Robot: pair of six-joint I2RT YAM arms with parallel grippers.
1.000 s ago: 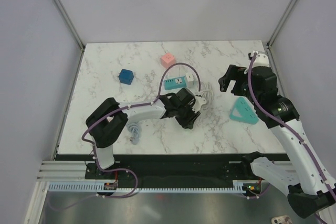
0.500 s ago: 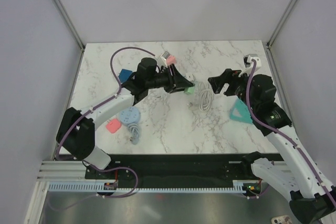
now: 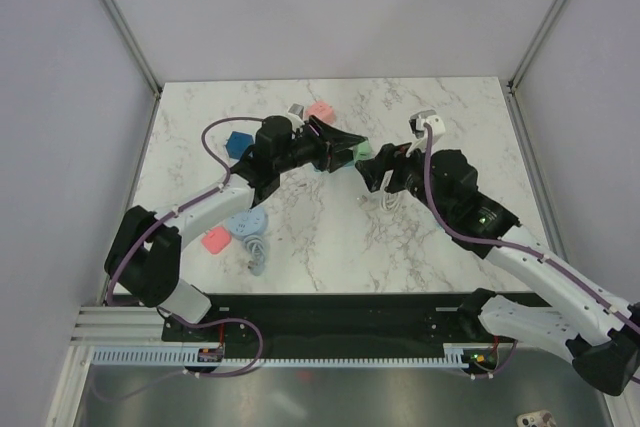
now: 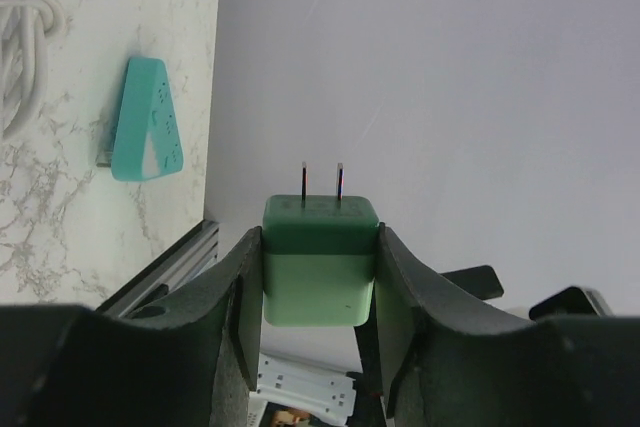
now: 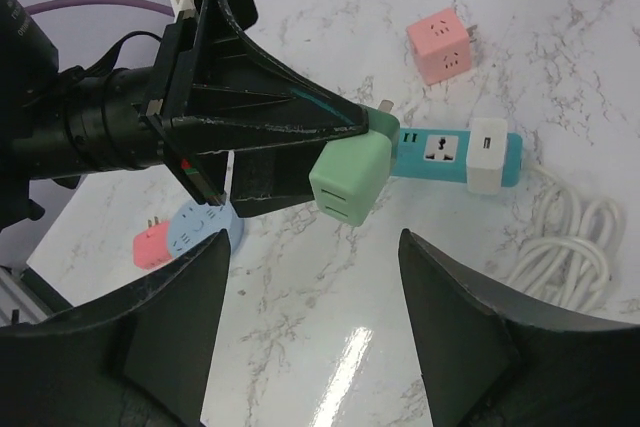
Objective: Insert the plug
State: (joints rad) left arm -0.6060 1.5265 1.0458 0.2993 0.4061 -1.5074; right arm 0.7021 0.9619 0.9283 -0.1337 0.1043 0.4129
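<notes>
My left gripper (image 3: 348, 151) is shut on a light green cube plug (image 3: 362, 152) and holds it in the air above the table. In the left wrist view the plug (image 4: 320, 262) sits between the fingers with its two prongs pointing away. In the right wrist view the plug (image 5: 350, 175) hangs just left of a teal power strip (image 5: 440, 152), which carries a white plug (image 5: 487, 152). My right gripper (image 3: 378, 173) is open and empty, close to the right of the green plug; its fingers (image 5: 165, 327) stand wide apart below the plug.
A pink cube adapter (image 3: 321, 110) and a blue cube (image 3: 238, 144) lie at the back. A round light blue strip (image 3: 243, 222) and a red plug (image 3: 214, 239) lie front left. A white cable coil (image 5: 570, 227) lies by the teal strip. A teal triangular strip (image 4: 140, 132) lies near the right edge.
My right arm has swung left toward the green plug. My left arm lifted the plug from the table's middle a second ago and now holds it almost still.
</notes>
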